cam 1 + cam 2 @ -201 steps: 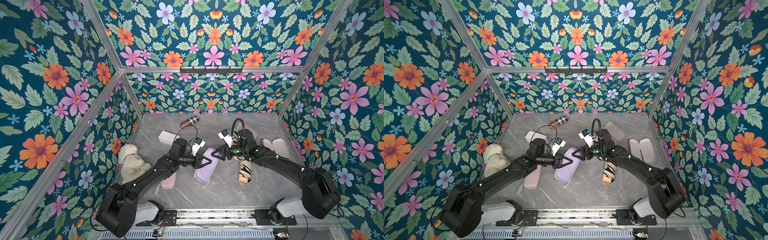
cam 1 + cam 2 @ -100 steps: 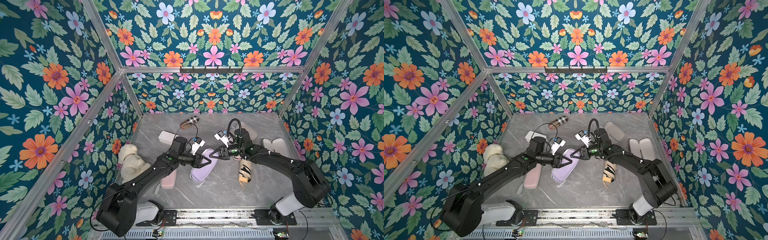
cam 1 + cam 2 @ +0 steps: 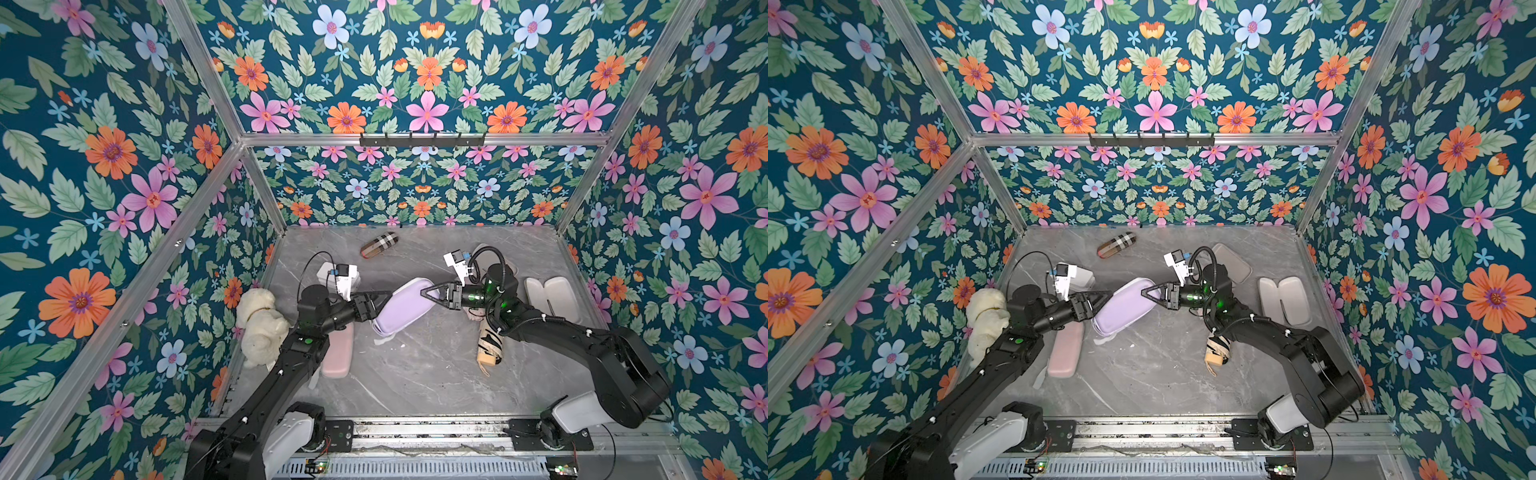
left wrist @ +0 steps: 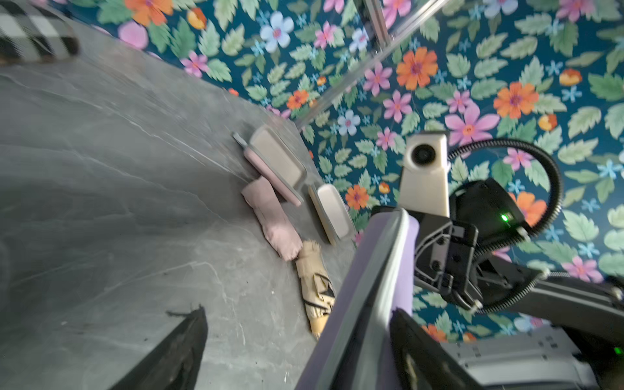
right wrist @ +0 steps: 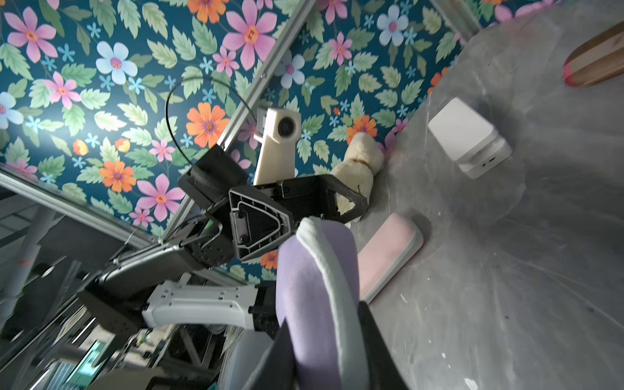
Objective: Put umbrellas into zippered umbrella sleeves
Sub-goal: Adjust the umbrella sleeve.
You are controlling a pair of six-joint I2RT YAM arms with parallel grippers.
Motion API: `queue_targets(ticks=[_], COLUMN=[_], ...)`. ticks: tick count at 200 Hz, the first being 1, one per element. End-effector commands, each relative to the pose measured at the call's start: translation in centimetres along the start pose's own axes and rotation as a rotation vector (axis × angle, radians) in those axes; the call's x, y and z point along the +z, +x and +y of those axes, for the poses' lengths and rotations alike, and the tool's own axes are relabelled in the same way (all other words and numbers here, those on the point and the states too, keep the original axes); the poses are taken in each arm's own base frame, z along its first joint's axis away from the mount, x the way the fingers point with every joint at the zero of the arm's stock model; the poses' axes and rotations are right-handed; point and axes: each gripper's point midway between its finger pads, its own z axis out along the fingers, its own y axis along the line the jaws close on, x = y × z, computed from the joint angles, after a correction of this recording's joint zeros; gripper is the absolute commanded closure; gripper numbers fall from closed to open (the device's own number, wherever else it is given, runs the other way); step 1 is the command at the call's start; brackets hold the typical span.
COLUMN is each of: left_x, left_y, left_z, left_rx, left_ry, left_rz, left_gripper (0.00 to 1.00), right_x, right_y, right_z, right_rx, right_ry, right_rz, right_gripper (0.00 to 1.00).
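right wrist view: our right fingers [image 5: 378, 351] pinch one end of the lavender sleeve [image 5: 314, 304]; our left fingers [image 4: 179, 347] stand spread around its other end, perhaps touching.

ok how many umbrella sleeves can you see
4: lavender sleeve at the centre, closed pink sleeve beside the left arm, open sleeve by the right wall, second open sleeve behind the right arm.
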Motion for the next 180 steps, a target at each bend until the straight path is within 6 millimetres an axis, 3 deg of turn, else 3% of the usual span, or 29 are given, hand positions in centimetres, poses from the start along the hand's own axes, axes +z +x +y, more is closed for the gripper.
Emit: queue_targets(ticks=[1,36,65,117,131,150,161,180], left_x=[-0.6,-1.0,0.0,1.3,1.7,2.0,2.2,2.1], left_y=[-1.0,-1.3,-0.1,-0.5,-0.7,-0.6,-0.5,-0.3], left_z=[0.2,-1.6,-2.7,-3.7,-4.1,-4.9,-5.2,-5.6], left_rx=[-0.085,-0.130,-0.129,-0.097,-0.091,-0.086,-0.086,-0.089], left_ry=[0.010,0.142,0.189,0.236,0.263,0.314,0.333,0.356], left_rz=[-0.108,-0.189,-0.157,-0.137,-0.127,-0.101,-0.082,-0.064], left_gripper=[0.04,0.02,0.04,0.12,0.20,0.36,0.47,0.61], right_x=[-0.6,-1.1,-1.5,0.8,1.2,1.6,1.2,0.0], right_y=[-3.2,-4.5,-5.2,-3.5,-3.3,-3.1,-3.0,-3.0], right_z=[0.4,0.5,0.2,1.2,1.3,1.4,0.9,-0.6], right_rx=[-0.028,0.006,0.034,0.039,0.053,0.064,0.063,0.082], right_ry=[0.062,0.092,0.123,0.108,0.107,0.097,0.114,0.148], right_rz=[-0.136,-0.208,-0.263,-0.194,-0.185,-0.161,-0.148,-0.140], right_gripper=[1.00,1.00,1.00,0.98,0.90,0.64,0.50,0.37])
